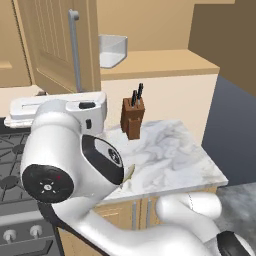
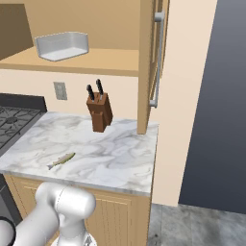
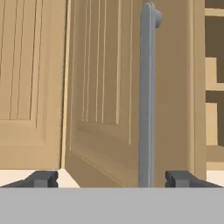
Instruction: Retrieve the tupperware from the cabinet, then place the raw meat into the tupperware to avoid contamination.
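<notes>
Stove (image 2: 14, 122) at far left of the right base view, dark grates showing, butted against the marble counter (image 2: 120, 158). Fish (image 2: 61, 160) lies flat on that counter near its front edge, bare stone all round it. Knife block (image 2: 99, 113) stands upright further back, near the wall, two dark handles sticking up. Above, the cabinet (image 1: 55, 45) has its doors swung open; the white tub (image 2: 62, 45) sits on the shelf inside, left of the open door's edge. Hand view: gripper (image 3: 111, 178) spread wide, fingertips either side of the silver bar handle (image 3: 147, 96) without touching it, gripping nothing.
</notes>
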Motion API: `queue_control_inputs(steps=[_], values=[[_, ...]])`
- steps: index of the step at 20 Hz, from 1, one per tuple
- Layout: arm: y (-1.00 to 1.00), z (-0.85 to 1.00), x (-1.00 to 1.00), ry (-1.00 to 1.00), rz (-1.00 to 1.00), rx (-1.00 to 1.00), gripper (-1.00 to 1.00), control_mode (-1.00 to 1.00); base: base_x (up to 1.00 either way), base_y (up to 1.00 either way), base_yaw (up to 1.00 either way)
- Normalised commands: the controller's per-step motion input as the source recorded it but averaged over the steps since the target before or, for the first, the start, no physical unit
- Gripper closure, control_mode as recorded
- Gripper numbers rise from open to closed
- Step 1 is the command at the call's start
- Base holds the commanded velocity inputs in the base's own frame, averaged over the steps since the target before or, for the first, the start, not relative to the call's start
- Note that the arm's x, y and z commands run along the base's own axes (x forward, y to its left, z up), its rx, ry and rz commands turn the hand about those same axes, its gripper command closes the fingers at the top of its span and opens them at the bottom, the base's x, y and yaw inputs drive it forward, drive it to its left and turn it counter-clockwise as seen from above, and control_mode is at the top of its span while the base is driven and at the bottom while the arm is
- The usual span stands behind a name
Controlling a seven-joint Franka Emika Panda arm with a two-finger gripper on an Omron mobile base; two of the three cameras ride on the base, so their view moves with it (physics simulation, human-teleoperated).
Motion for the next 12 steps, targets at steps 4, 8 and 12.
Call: queue_control_inputs(steps=[4, 8, 12], values=[[0.22, -0.12, -0.72, -0.02, 0.00, 0.00, -1.00, -1.00, 0.00, 0.00, 0.00], [0.02, 0.00, -0.85, 0.00, 0.00, 0.05, -1.00, -1.00, 0.00, 0.00, 0.00], [-0.22, -0.23, -0.94, 0.04, 0.02, 0.02, -1.00, -1.00, 0.00, 0.00, 0.00]])
